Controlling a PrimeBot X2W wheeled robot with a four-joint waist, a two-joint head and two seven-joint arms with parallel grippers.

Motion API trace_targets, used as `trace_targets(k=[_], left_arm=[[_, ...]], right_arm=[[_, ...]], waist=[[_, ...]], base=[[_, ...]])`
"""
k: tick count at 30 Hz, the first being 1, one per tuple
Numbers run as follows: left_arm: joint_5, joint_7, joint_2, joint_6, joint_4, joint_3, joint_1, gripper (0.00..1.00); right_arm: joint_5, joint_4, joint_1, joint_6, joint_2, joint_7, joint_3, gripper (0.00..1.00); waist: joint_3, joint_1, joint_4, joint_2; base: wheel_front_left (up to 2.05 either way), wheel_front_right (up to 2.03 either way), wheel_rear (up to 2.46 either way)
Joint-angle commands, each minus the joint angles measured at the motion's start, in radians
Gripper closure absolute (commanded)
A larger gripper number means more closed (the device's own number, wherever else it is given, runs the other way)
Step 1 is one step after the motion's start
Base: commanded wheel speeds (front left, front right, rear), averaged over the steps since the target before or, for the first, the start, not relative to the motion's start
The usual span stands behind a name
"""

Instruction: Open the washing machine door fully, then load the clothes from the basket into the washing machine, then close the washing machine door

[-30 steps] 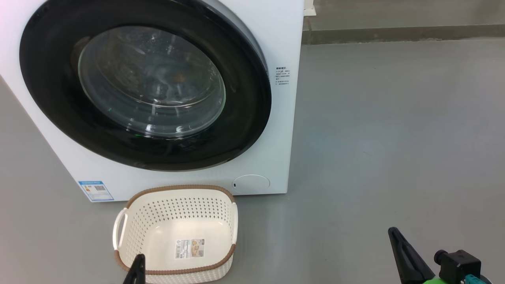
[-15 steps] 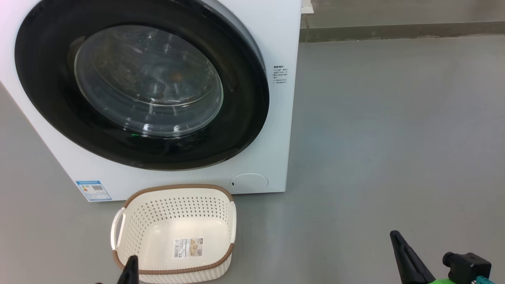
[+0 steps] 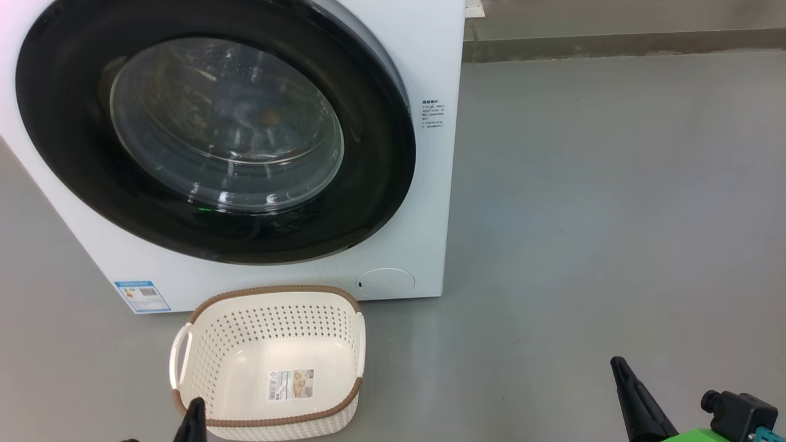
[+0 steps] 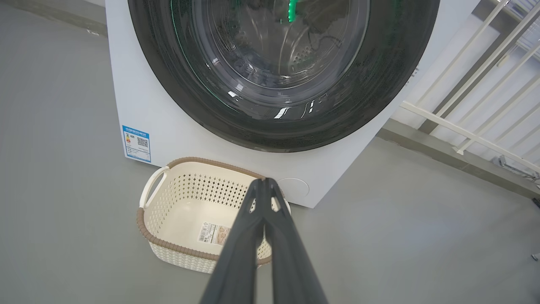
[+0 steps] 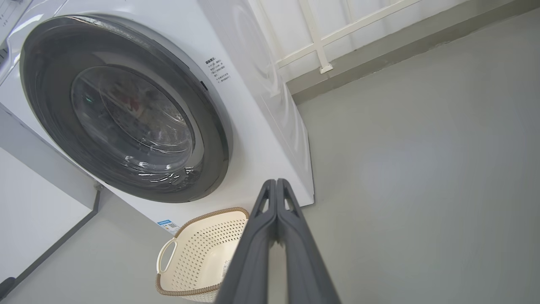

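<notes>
The white washing machine (image 3: 430, 184) stands ahead with its glossy black round door (image 3: 368, 202) shut flat against the front. Through the glass window (image 3: 227, 123) I see dim shapes in the drum; whether they are the clothes I cannot tell. The cream basket (image 3: 270, 362) sits on the floor before the machine, holding nothing but its paper label (image 3: 291, 384). My left gripper (image 4: 265, 182) is shut, hanging above the basket's left end in the head view. My right gripper (image 5: 276, 182) is shut too, well to the right over bare floor, its tip (image 3: 616, 363) at the lower right of the head view.
Grey floor (image 3: 583, 215) spreads wide to the right of the machine. A white railing (image 4: 468, 84) and a low kerb (image 3: 614, 46) run behind. A blue sticker (image 3: 142, 296) and round flap (image 3: 385, 283) mark the machine's lower front.
The head camera has shifted slightly, sliding the scene left. Both gripper tips have sunk lower in the head view, the left one also drifting left.
</notes>
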Motion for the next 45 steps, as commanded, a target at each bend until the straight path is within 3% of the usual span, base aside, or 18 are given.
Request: trace_targets(k=[1,45], left_arm=[[-0.026,0.005,0.007,-0.01,-0.017,0.021,-0.051,1.0],[-0.502,0.108,-0.013,-0.067,0.026,0.123,-0.126,1.0]], right_arm=[[0.039,-0.018,-0.05,-0.001,-0.013,0.001,0.001,1.0],[0.533,0.071,-0.13,-0.002,-0.022,0.062,-0.017,1.0]], waist=[[0.001,-0.0001,-0.001,-0.0001],[0.018,-0.0001,-0.021,-0.0001]], base=[[0.0,0.0,0.0],[0.0,0.0,0.0]])
